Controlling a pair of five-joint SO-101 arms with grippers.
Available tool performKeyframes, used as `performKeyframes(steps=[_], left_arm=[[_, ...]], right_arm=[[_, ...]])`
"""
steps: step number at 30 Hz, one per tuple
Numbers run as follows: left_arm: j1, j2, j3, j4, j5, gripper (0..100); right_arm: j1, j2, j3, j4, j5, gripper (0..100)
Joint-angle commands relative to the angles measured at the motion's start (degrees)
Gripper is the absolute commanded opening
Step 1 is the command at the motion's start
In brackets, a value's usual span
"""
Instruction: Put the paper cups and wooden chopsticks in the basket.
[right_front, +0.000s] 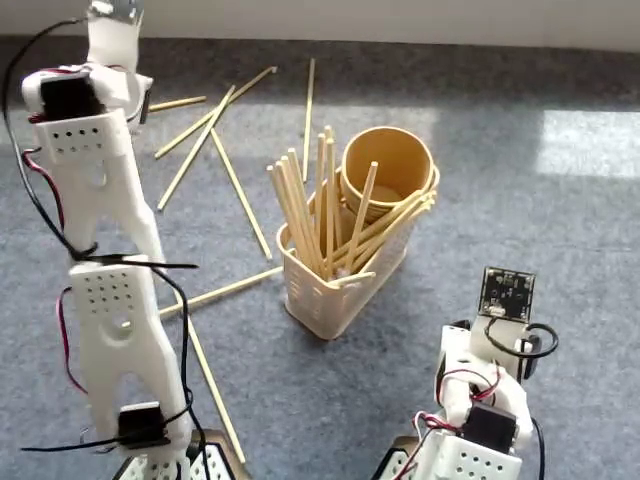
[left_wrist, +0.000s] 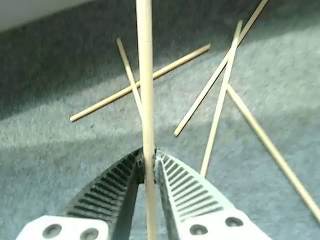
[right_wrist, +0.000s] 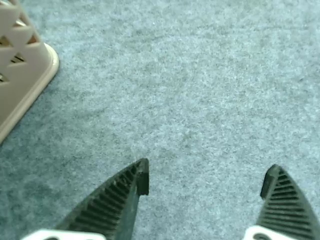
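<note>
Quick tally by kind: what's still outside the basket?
wooden chopsticks: 9 (8 on the carpet, 1 clamped in the left gripper)
paper cups: 0 (they sit stacked in the basket)
Total outside: 9

Grey-blue short-pile carpet throughout, finely speckled. Catches a bright patch of light toward the far side, squarish and washed almost white. Shows a fainter glow just beside the bright patch, nearer the middle. Darkens beyond the bright patch into a band of shadow. Ends past that, farthest from the bright patch, at a pale wall strip. Lies evenly lit nearer than the bright patch.
</note>
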Motion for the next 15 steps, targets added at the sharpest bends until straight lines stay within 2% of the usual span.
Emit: performKeyframes(steps=[1, 9, 15], left_arm=[[10.24, -15.60, -3.65, -2.81, 6.24, 1], [40.13, -33.98, -3.47, -4.84, 15.82, 1], [47.34, -36.18, -3.47, -4.75, 16.09, 1]], right_arm=[[-0.40, -0.48, 5.32, -1.10, 0.70, 34.7], [-0.40, -0.48, 5.32, -1.10, 0.70, 34.7], [-0.40, -0.48, 5.32, -1.10, 0.70, 34.7]])
